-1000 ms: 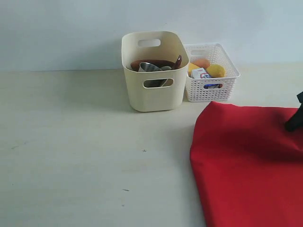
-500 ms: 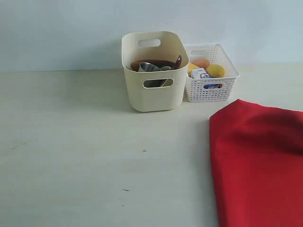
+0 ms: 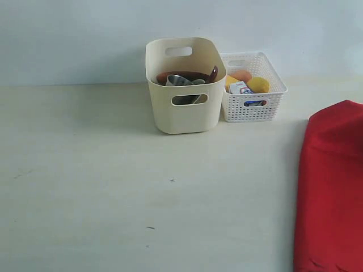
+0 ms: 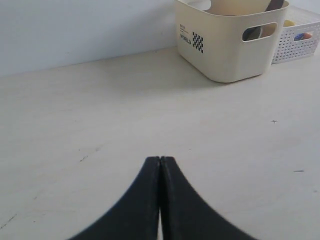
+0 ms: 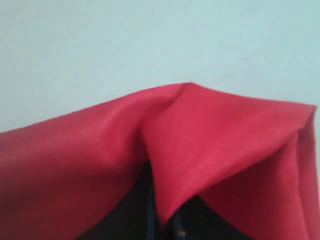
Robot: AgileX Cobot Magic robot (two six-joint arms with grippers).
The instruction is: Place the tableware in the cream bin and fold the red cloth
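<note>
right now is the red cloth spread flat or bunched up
Bunched up: the red cloth is a narrow band in the exterior view and tents in folds over the right claw.

We took this for a robot test set-up, most likely a lab. A wide pale counter [image 3: 85, 187], scuffed with a few small dark marks, ran back to a plain blue-grey wall [image 3: 74, 39]. The things on it looked like staged props: 2 containers just beside each other, a cream bin [image 3: 184, 116] holding tableware [image 3: 182, 79] and a white lattice basket [image 3: 252, 110] of small food items, plus a red cloth [image 3: 332, 187]. A black left hand [image 4: 160, 160] of a robot arm, fingers pressed together, hung over the counter.
</note>
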